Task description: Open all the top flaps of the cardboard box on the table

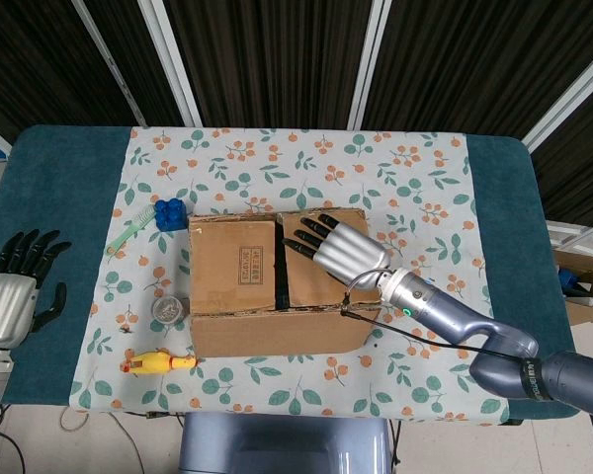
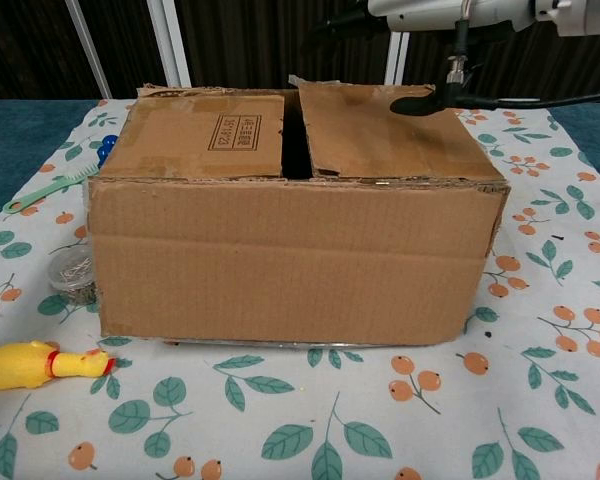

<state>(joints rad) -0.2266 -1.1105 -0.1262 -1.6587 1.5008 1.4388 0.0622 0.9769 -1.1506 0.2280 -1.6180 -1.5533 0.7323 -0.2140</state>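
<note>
While the cardboard box (image 1: 277, 281) sits near the middle of the counter (image 1: 69, 178), toward its front edge, its two top flaps lie flat and closed with a narrow dark gap between them. The right hand (image 1: 334, 243) reaches in from the right side and hovers above the right flap, fingers stretched out flat and slightly apart, holding nothing; the chest view shows it clear of the cardboard. The left hand (image 1: 20, 286) hangs over the counter's left edge, fingers spread and empty. The counter is dark teal, covered across its middle by a white cloth (image 1: 306, 163) printed with orange fruit and green leaves. Left of the box lie a blue toy brick (image 1: 169, 213), a pale green comb (image 1: 128, 235), a small round clear tub of metal pins (image 1: 166, 310) and a yellow rubber chicken (image 1: 156, 362). Behind the counter hang dark curtains (image 1: 267, 59) crossed by white frame bars.
</note>
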